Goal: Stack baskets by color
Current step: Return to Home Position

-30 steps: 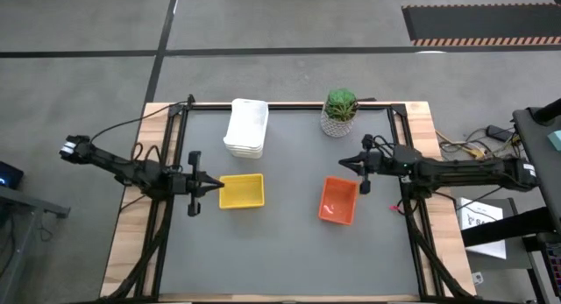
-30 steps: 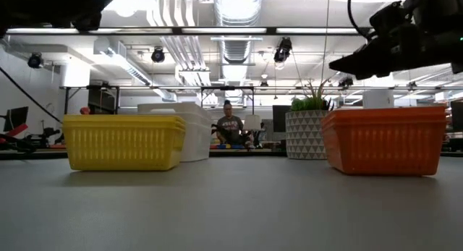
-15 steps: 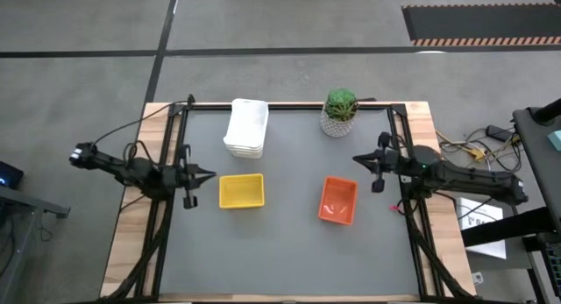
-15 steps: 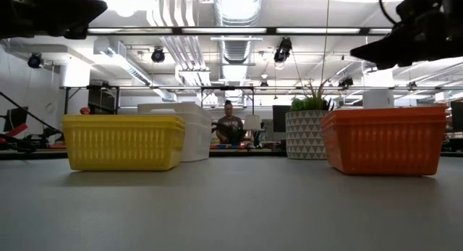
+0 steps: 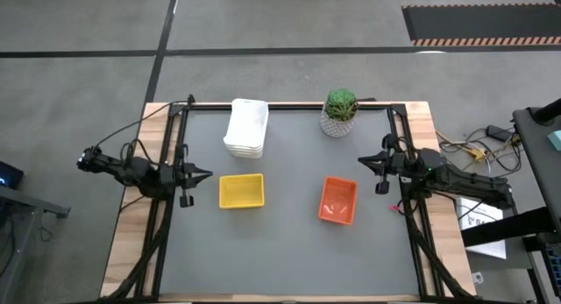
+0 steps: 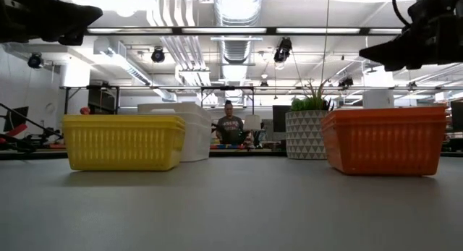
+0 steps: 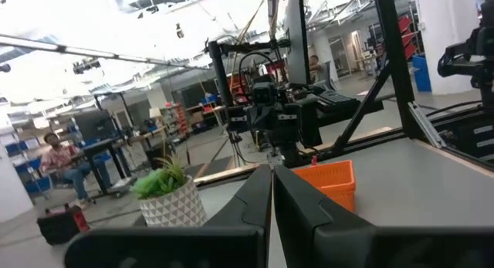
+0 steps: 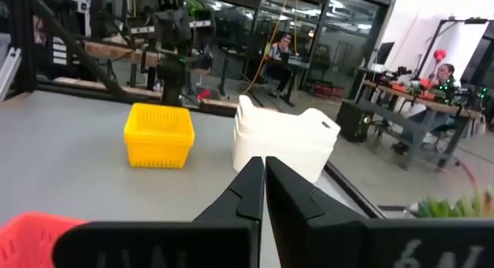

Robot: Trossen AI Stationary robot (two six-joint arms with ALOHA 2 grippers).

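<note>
— both pincers had their fingers pressed together on nothing when we looked. left pincer (image 5: pixel 200 173) hung at the table's left side, just beside the yellow stack (image 5: pixel 241 191) but apart from it. right pincer (image 5: pixel 362 161) hung at the right side, near the orange stack (image 5: pixel 337 200).

— agreed. starting big, the table (image 5: pixel 280 251) carried three piles: white stack (image 5: pixel 246 127) at the far edge, yellow at middle left, orange at middle right. we judged the sorting done, with only the retreat of the arms left.

— then our largest worry was a low sweep on the way home. the left pincer pointed level above the yellow baskets, so a dip or an inward swing could shove that pile or knock its top basket askew.

— we feared the same for the right pincer and the orange pile. a lesser worry was the plant (image 5: pixel 339 112), which stood near that side; a wide swing could tip it.

— smallest of all, the white stack showed stepped edges from above, so we thought a jolt to the table might shift it.
</note>
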